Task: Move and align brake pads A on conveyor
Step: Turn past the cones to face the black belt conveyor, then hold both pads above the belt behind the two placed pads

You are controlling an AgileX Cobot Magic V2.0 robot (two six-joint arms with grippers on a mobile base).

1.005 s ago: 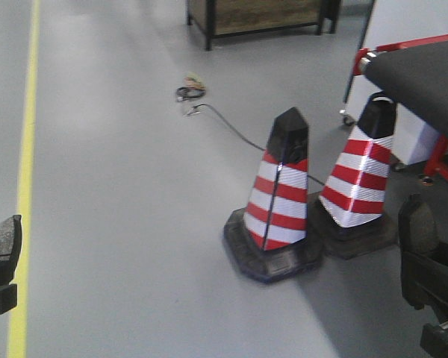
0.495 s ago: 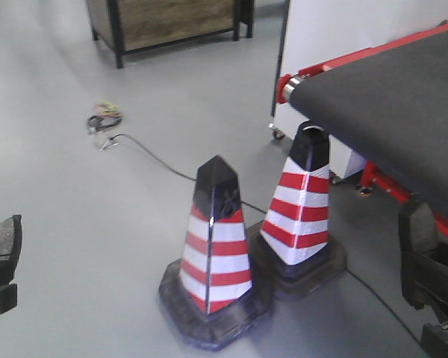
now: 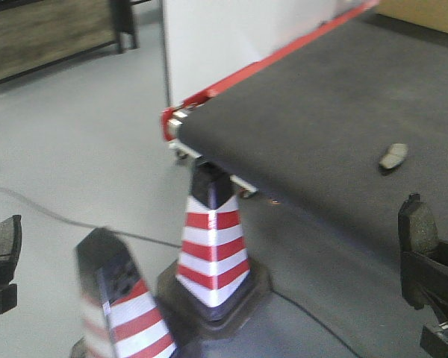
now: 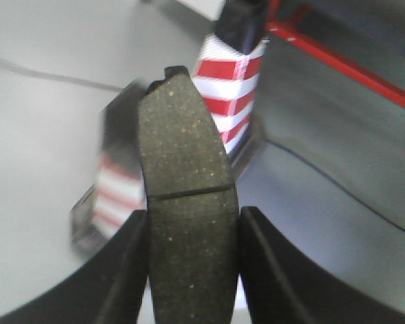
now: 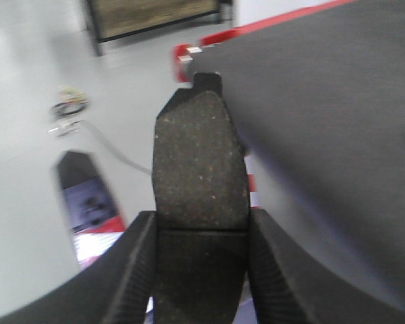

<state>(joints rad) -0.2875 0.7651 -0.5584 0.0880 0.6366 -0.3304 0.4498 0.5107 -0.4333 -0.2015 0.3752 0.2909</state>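
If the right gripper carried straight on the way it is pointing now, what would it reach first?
Probably the conveyor. The right gripper, shut on a brake pad, points toward the belt's near red-edged end, with nothing visible between. Depth is unclear, so it could pass just left of that end, over the floor.

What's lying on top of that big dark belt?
One small grey brake pad lies on the belt. The right pincer and the pad it holds hide the belt's near right corner.
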